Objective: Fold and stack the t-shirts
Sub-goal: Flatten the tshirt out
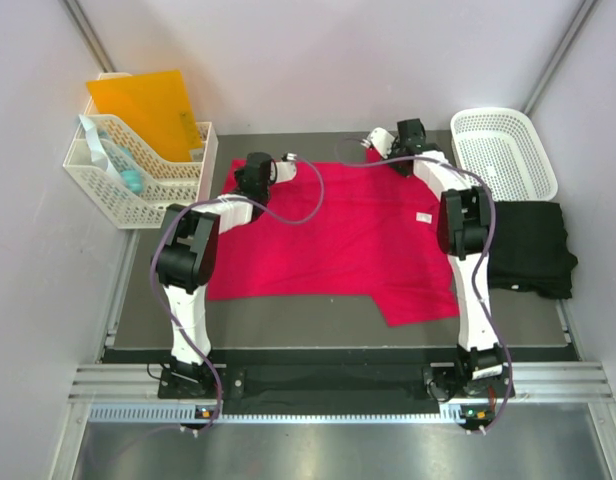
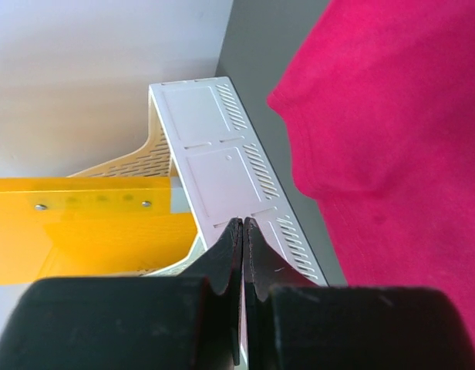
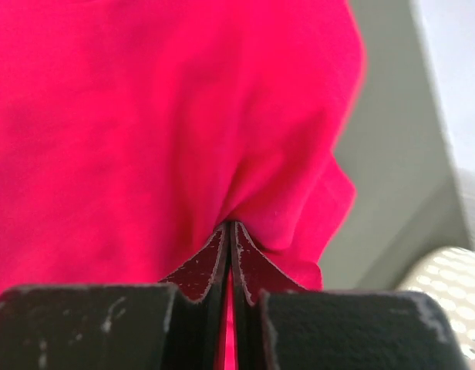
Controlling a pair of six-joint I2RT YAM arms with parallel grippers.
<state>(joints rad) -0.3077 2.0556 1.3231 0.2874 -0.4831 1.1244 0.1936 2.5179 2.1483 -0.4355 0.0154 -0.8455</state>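
At the far edge, right gripper (image 3: 229, 225) pinches the red shirt (image 1: 338, 240); left gripper (image 2: 243, 223), jaws pressed together, sits near its far-left corner.

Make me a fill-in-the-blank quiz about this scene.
The red shirt lies spread on the ___.
The right gripper is shut on ___ cloth.
The black shirt lies folded, in front of the white ___.
Missing words: table, red, basket.
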